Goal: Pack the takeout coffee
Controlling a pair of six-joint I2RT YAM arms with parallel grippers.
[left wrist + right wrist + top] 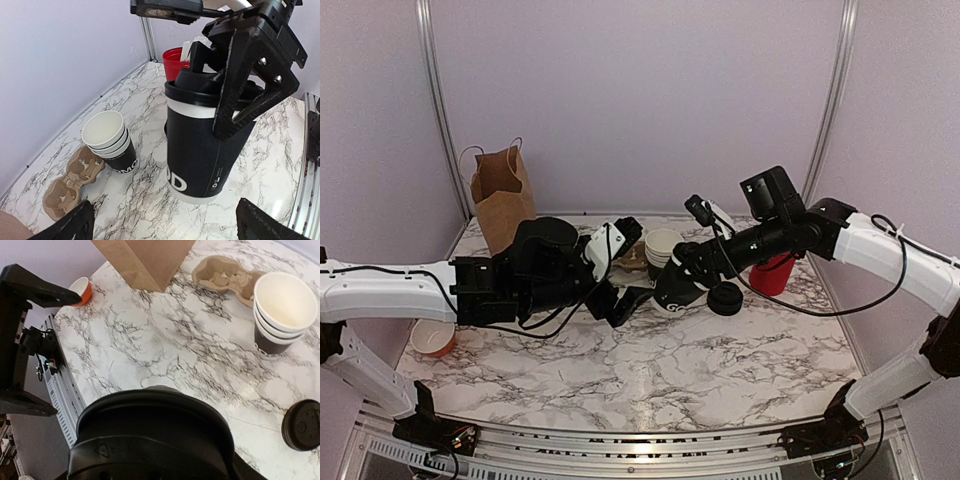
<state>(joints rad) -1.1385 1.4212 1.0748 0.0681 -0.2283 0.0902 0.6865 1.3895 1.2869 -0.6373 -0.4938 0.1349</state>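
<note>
The marble surface (650,380) carried a brown paper bag (503,195) standing open at its rear left, well apart from the work. The right tool (692,265) appeared closed on the coffee cup (200,150) at its rim, one finger lying down the upper wall. The left tool (167,227) was open, its fingers spread wide to either side of the cup and not touching it. A cardboard carrier (70,182) lay beside a stack of cups (107,140). The cup sat mid-surface between the two tools, whether resting or lifted could not be told. Its lid (155,430) was on. Judgement: a handover or carry was in hand. The left tool should close gently on the mid-wall, keeping the cup upright and uncrushed, before the right lets go.
</note>
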